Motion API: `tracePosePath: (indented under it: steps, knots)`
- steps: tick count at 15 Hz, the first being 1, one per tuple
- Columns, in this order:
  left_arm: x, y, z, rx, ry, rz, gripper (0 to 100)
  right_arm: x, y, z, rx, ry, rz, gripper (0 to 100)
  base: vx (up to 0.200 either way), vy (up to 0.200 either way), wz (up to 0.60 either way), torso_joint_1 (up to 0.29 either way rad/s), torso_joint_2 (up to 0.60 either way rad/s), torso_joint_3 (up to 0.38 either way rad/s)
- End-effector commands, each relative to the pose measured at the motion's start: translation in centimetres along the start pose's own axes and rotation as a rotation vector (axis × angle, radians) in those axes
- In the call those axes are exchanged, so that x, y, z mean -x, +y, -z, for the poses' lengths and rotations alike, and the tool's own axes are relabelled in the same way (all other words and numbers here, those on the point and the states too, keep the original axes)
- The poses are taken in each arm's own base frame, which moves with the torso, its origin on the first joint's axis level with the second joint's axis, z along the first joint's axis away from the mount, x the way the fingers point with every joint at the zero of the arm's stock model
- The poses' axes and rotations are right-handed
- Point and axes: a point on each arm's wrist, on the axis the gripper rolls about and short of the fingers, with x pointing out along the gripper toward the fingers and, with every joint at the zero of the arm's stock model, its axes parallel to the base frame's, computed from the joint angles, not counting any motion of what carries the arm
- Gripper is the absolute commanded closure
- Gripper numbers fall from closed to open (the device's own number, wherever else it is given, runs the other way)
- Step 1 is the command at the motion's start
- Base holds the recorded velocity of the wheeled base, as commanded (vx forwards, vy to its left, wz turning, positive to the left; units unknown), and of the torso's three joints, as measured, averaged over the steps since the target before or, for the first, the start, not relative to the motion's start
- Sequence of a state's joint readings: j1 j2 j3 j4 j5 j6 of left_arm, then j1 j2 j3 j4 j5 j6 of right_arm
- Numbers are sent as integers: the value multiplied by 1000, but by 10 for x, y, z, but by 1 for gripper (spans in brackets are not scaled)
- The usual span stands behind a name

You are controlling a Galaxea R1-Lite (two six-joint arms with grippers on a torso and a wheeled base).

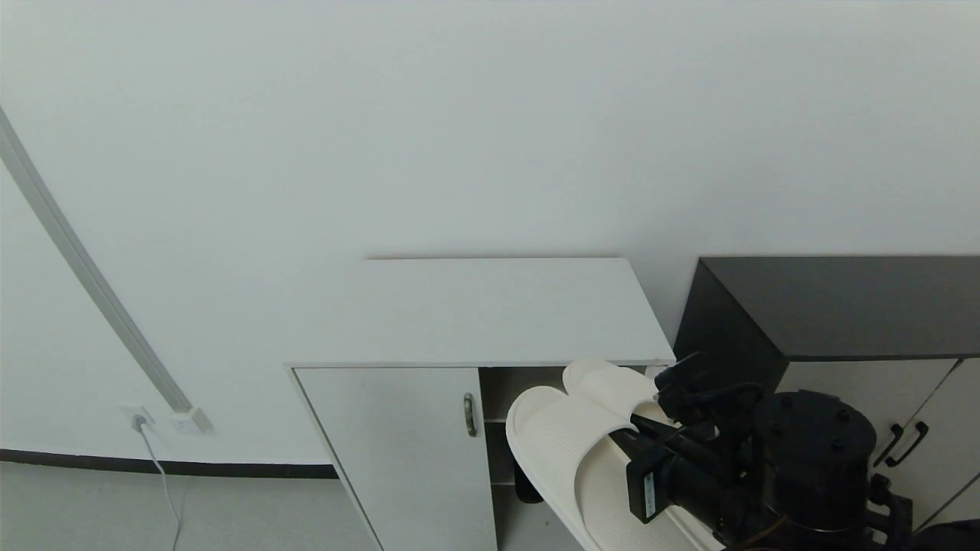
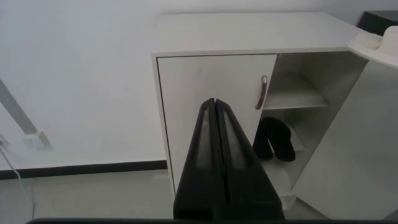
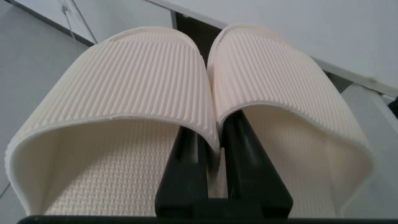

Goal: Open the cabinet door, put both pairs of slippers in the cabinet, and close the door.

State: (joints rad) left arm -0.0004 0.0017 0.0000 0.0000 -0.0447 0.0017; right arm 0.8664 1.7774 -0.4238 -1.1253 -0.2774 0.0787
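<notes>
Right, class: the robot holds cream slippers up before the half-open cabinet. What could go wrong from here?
1. The right gripper pinches only the inner edges of the cream slippers, so one may slip free.
2. Side by side, the pair looks wide for the open half of the cabinet; it may catch the closed door or the shelf.
3. Black slippers already lie inside below the shelf; a push there may knock them.

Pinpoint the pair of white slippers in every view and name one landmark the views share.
Head view: white slippers low, right of centre, before the open white cabinet.
Left wrist view: their tip, beside the cabinet's top corner.
Right wrist view: both close up, side by side.
Shared landmark: the white cabinet, open on one side.
</notes>
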Motion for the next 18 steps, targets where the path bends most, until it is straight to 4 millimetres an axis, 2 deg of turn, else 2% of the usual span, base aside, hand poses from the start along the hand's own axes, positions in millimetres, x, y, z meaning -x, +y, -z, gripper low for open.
tracePosePath:
  steps: [1, 7, 18]
  knots:
    - [0, 0, 0, 0, 0, 1, 100, 0, 1, 2, 3, 6, -3, 100, 0, 0, 0, -154, 354, 188]
    - [0, 0, 0, 0, 0, 1, 100, 1, 2, 4, 6, 12, -10, 100, 0, 0, 0, -177, 397, 228]
    - [0, 0, 0, 0, 1, -1, 100, 4, 5, 9, 15, 30, -23, 100, 0, 0, 0, -216, 534, 320]
